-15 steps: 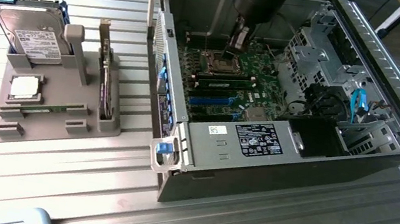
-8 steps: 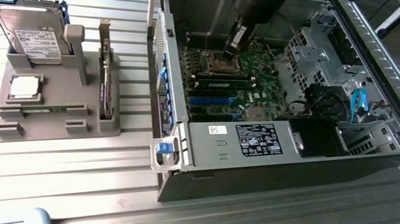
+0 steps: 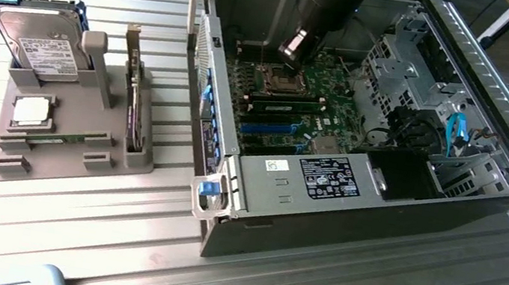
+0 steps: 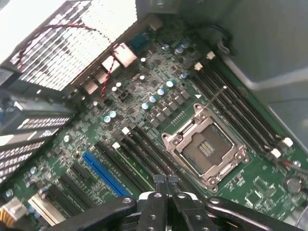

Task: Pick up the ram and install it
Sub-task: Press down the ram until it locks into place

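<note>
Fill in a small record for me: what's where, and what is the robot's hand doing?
gripper: inside the open computer case, above the motherboard
fingers: closed together, nothing between them
CPU socket: empty, just ahead of the gripper
ram: lying in the grey holder, on the exterior view's left of the case
also in holder: hard drive, processor chip

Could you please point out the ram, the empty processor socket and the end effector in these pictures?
ram (image 3: 286, 105): exterior view, middle of the stick seated in its slot.
processor socket (image 4: 206, 148): wrist view, its open centre.
end effector (image 4: 166, 179): wrist view, between its fingertips.
</note>
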Controlling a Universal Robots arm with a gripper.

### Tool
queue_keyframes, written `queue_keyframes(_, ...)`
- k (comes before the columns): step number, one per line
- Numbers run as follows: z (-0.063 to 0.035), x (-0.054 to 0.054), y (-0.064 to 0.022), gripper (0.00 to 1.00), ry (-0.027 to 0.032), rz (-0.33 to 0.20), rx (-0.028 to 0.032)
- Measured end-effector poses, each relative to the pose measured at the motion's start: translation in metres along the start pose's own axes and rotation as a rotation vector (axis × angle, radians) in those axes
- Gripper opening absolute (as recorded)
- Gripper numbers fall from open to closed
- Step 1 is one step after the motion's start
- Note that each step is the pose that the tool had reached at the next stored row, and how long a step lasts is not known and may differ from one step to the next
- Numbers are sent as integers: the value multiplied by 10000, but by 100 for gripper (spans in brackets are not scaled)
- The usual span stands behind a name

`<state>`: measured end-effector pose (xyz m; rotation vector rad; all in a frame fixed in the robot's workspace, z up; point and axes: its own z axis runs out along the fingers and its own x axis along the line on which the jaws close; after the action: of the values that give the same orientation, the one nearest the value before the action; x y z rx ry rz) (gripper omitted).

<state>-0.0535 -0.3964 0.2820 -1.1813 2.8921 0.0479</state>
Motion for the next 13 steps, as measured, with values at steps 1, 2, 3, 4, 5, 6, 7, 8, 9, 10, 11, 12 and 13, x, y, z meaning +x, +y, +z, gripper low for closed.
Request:
queue_keyframes(1,2,0,0,11,-6,278,8)
queue_keyframes(2,3,0,0,11,-9,421,11)
queue_keyframes(3,4,0,0,11,-14,635,18)
queue_keyframes(4,6,0,0,11,-20,896,25)
queue_keyframes(5,7,0,0,11,-23,1047,29)
queue_keyframes(6,8,0,0,11,-27,1239,34)
queue_keyframes(7,10,0,0,11,-32,1438,40)
queue_keyframes(8,12,0,0,11,-37,1689,46)
queue_keyframes(9,14,0,0,11,-43,1964,54)
queue_keyframes(10,17,0,0,11,-52,2333,64)
queue_keyframes(11,19,1,0,11,-58,2655,73)
queue_keyframes(12,21,0,0,11,-65,2934,81)
queue_keyframes(13,22,0,0,11,-69,3124,86)
